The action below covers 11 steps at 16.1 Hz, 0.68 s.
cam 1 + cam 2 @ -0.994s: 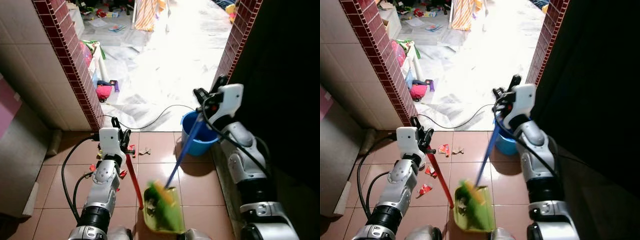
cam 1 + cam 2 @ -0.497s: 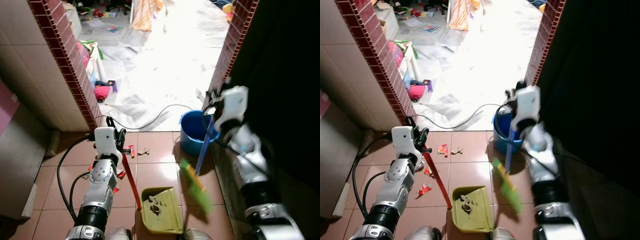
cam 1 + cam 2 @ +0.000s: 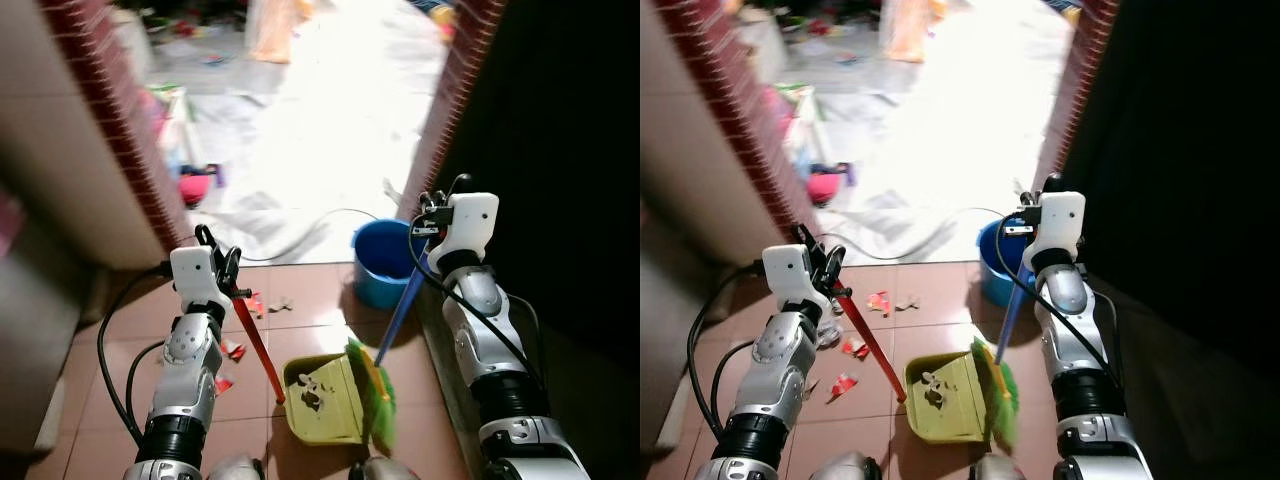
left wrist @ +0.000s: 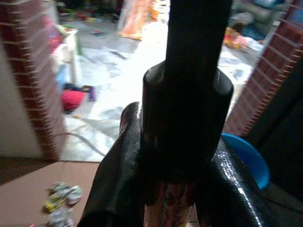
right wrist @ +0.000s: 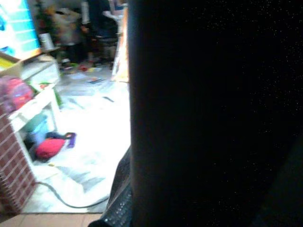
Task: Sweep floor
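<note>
1. Clamped: left gripper (image 3: 222,268) grips the top of the dustpan's red handle (image 3: 258,346), a thin straight rod; the left wrist view confirms both black fingers closed around it.
2. Clamped: right gripper (image 3: 432,218) grips the upper end of the broom's blue stick (image 3: 400,309), which slants down toward the robot's left.
3. Dustpan (image 3: 318,398) is a yellow-green plastic scoop resting flat on the terracotta tiles (image 3: 140,310), between the two arms. Pale scraps lie inside it.
4. Broom head (image 3: 372,392) has green bristles with an orange band and stands at the dustpan's right edge, touching it.
5. Litter (image 3: 878,301), crumpled red and pale scraps, lies on the tiles beside the left arm, apart from the dustpan.
6. Bucket (image 3: 383,260) is round, blue plastic, standing on the tiles just behind the broom stick.
7. Cable (image 3: 300,228), thin and black, curves across the pale marble floor beyond the brick-edged doorway.
</note>
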Tool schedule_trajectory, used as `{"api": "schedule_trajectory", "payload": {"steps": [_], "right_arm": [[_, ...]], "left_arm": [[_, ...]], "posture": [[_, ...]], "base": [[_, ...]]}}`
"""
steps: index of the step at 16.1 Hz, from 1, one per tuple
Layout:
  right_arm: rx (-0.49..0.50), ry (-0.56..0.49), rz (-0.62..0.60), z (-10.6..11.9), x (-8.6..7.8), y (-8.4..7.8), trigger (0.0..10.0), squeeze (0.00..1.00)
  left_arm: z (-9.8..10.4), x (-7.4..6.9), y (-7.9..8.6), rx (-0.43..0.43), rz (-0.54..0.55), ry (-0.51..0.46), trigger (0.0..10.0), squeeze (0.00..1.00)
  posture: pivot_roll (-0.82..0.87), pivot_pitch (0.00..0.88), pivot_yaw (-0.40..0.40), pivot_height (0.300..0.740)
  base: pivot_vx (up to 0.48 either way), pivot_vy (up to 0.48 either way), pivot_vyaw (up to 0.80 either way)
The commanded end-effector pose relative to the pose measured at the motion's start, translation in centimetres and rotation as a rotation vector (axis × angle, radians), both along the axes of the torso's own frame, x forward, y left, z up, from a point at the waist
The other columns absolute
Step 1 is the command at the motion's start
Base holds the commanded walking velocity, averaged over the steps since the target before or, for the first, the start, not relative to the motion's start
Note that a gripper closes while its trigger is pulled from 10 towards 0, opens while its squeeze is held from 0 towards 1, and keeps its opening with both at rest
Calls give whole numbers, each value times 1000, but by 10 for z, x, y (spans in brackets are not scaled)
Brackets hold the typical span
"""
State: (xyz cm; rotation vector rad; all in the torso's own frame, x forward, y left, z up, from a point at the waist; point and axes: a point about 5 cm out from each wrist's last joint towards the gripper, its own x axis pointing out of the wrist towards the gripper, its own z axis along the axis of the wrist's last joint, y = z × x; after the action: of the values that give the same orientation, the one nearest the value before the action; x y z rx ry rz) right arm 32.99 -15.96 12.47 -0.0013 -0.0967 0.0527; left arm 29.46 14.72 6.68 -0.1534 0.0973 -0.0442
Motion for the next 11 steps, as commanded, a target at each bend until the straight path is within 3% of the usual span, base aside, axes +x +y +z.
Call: {"api": "schedule_trajectory", "payload": {"steps": [1, 5, 11], "right_arm": [[-8, 35, -22, -8, -2, -4, 10000, 0], [75, 92, -7, -15, 1, 1, 10000, 0], [67, 89, 12, -15, 6, 5, 10000, 0]], "left_arm": [[11, 2, -5, -21, -36, -37, 10000, 0], [8, 1, -5, 2, -53, -22, 10000, 0], [13, 4, -5, -6, -48, -30, 10000, 0]], "posture": [[-26, 0, 4, 740], [-19, 0, -6, 740], [-16, 0, -11, 740]], "base": [[0, 277, -800], [0, 353, -800], [0, 472, -800]]}}
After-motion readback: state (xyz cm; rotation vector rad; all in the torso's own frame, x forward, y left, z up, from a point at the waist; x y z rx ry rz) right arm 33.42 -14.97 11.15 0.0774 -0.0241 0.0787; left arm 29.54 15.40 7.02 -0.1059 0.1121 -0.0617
